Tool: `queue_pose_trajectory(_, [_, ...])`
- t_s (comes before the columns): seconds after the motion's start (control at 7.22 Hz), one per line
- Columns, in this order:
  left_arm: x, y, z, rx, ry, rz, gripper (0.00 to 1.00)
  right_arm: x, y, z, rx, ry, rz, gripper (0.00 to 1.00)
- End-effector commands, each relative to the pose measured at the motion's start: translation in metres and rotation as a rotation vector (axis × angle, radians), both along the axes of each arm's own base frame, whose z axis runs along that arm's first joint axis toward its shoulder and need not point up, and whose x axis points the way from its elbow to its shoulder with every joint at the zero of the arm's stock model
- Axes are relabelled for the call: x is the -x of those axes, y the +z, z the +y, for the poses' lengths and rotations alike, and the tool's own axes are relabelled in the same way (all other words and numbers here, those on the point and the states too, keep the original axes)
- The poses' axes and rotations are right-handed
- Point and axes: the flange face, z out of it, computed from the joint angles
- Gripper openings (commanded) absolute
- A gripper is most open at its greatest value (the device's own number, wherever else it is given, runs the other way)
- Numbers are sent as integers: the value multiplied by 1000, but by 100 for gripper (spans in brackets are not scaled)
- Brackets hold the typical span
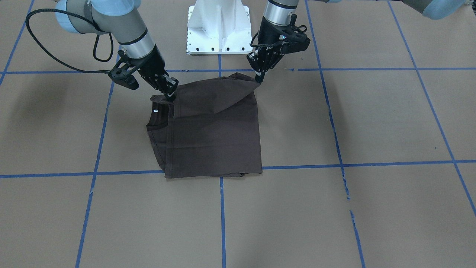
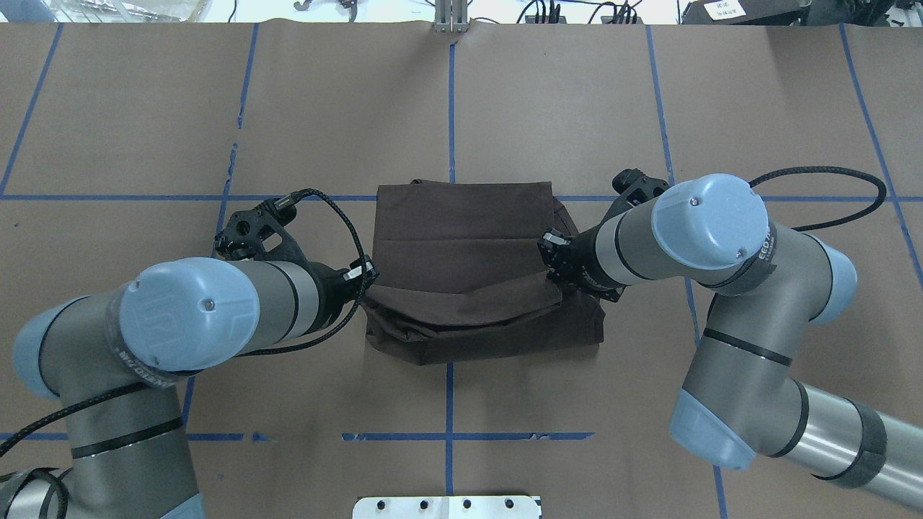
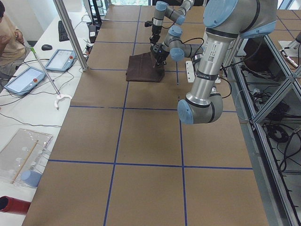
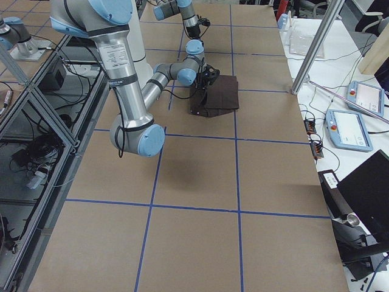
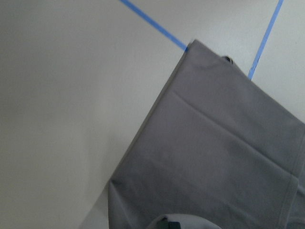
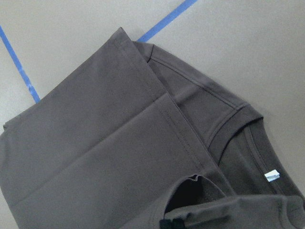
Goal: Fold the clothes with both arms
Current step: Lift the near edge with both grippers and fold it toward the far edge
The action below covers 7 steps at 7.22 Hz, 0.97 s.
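The dark brown T-shirt [image 1: 215, 137] lies folded into a rough square at the table's middle [image 2: 461, 231]. Its ribbed collar [image 6: 228, 129] and a white neck tag [image 6: 272, 176] face my right side. My left gripper [image 1: 259, 79] is shut on the shirt's near corner and holds it well raised, so the cloth drapes in a fold; in the overhead view it [image 2: 366, 277] is at the shirt's left edge. My right gripper [image 1: 170, 97] is shut on the near corner by the collar, and shows in the overhead view [image 2: 554, 261]. The fingertips are mostly hidden by cloth in the wrist views.
The table is covered in brown paper with a blue tape grid [image 1: 222, 208]. The white pedestal base [image 1: 218, 29] stands just behind the shirt on the robot's side. Tablets [image 3: 61, 59] and a metal post [image 3: 70, 33] stand beyond the far edge, beside an operator [image 3: 7, 37].
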Motion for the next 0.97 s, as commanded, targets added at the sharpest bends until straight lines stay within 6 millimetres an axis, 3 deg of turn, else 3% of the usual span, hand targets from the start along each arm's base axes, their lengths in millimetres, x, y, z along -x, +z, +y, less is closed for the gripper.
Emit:
queue_pose_trajectory(0.0, [-1,-4,-42,-33,-39,-33,0,-5,10,-28,-13,-1,27,0])
queue_pose_trajectory(0.42, [-12,17,-85,-65,-74,-56,0,10,3,-59,-3,13,37,0])
queue_pose_trajectory(0.83, [-22,30,-114,-81,-100,-55,0,-1,8,-76,24,12,35,0])
